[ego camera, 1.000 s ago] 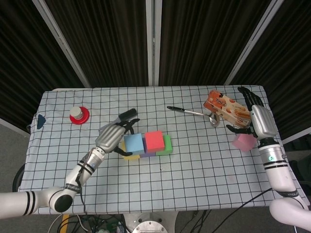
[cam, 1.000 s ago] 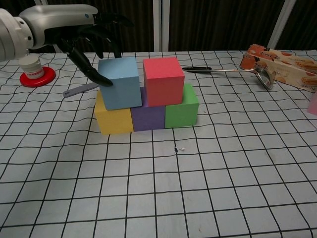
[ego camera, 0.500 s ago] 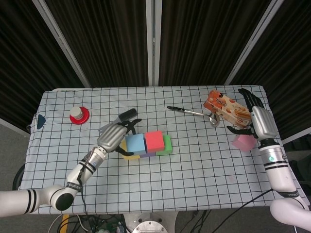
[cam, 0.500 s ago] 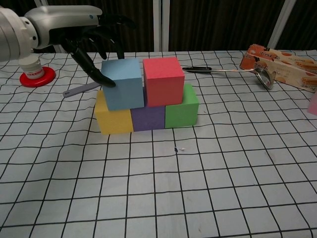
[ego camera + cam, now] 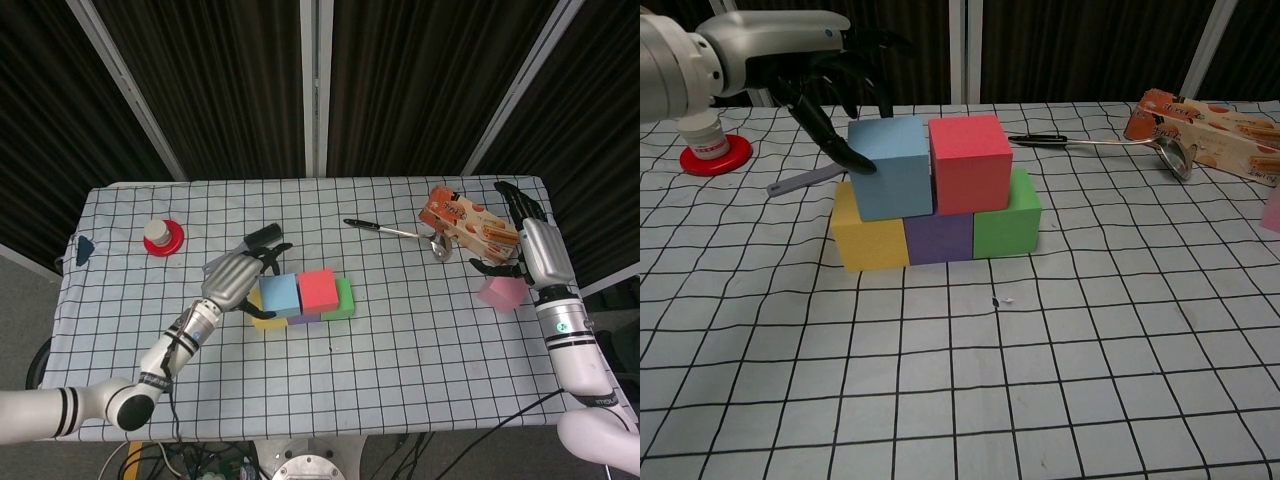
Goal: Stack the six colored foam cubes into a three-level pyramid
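Yellow (image 5: 870, 240), purple (image 5: 938, 238) and green (image 5: 1008, 222) cubes form a row at mid-table. On top of that row stand a blue cube (image 5: 892, 167) and a red cube (image 5: 970, 162), side by side and nearly touching. My left hand (image 5: 830, 75) hovers at the blue cube's left rear with fingers spread, and one fingertip presses its upper left edge. From the head view the same hand (image 5: 232, 277) lies left of the stack. A pink cube (image 5: 502, 292) rests on the table at the far right. Just behind it, my right hand (image 5: 530, 245) is open and holds nothing.
A snack box (image 5: 467, 225) and a ladle (image 5: 395, 232) lie at the back right. A red disc with a white cap (image 5: 162, 236) stands back left. A grey marker-like object (image 5: 255, 238) lies behind the left hand. The checked cloth (image 5: 1040, 380) covers the table.
The blue cube has slid right on the bottom row, closing the gap to the red cube, with my left hand following it. The right hand has barely moved.
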Action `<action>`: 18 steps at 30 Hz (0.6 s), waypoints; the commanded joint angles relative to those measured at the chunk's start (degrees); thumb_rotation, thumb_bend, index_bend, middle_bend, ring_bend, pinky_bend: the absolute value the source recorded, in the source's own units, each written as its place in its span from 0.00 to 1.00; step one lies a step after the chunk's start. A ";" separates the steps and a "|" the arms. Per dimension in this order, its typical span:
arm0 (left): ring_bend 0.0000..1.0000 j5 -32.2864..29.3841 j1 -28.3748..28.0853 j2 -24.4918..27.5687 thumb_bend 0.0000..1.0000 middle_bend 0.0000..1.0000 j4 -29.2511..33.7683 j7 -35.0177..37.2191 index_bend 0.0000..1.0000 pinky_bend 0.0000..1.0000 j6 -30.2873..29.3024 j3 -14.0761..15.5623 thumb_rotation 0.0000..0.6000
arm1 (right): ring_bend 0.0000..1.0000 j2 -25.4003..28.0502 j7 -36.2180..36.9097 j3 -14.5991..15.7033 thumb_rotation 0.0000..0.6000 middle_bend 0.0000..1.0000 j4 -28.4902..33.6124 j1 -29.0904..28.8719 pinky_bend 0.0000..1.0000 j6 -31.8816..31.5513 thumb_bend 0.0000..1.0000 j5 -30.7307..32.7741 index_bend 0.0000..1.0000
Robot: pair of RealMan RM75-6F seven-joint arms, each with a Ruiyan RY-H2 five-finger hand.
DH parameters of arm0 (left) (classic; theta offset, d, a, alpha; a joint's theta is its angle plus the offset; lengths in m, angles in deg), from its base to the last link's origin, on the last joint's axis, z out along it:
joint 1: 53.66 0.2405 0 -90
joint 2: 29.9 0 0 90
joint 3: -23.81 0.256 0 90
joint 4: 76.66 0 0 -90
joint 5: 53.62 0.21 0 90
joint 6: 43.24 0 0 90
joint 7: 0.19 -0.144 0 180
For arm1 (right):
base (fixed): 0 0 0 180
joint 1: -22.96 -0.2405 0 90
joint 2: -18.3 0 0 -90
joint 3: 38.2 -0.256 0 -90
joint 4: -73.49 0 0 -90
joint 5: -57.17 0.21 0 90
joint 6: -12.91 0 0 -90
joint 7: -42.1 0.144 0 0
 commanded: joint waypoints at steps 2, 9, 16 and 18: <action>0.18 -0.07 -0.13 0.00 0.06 0.46 -0.12 0.36 0.06 0.31 0.02 -0.24 1.00 | 0.00 -0.12 0.11 0.05 1.00 0.02 -0.27 0.00 0.00 0.30 0.06 0.23 0.00; 0.18 -0.20 -0.26 0.39 0.06 0.46 -0.07 0.84 0.06 0.31 0.20 -0.32 1.00 | 0.00 -0.08 0.40 0.02 1.00 0.02 -0.62 0.08 0.00 0.65 0.06 0.35 0.00; 0.18 -0.11 -0.42 -0.12 0.06 0.46 -0.05 0.41 0.06 0.31 0.00 0.13 1.00 | 0.00 -0.26 0.43 0.11 1.00 0.02 -0.88 0.14 0.00 0.81 0.06 0.32 0.00; 0.18 -0.15 -0.52 -0.21 0.06 0.46 -0.18 0.24 0.06 0.31 -0.01 0.18 1.00 | 0.00 -0.31 0.45 0.12 1.00 0.02 -0.99 0.13 0.00 0.93 0.06 0.39 0.00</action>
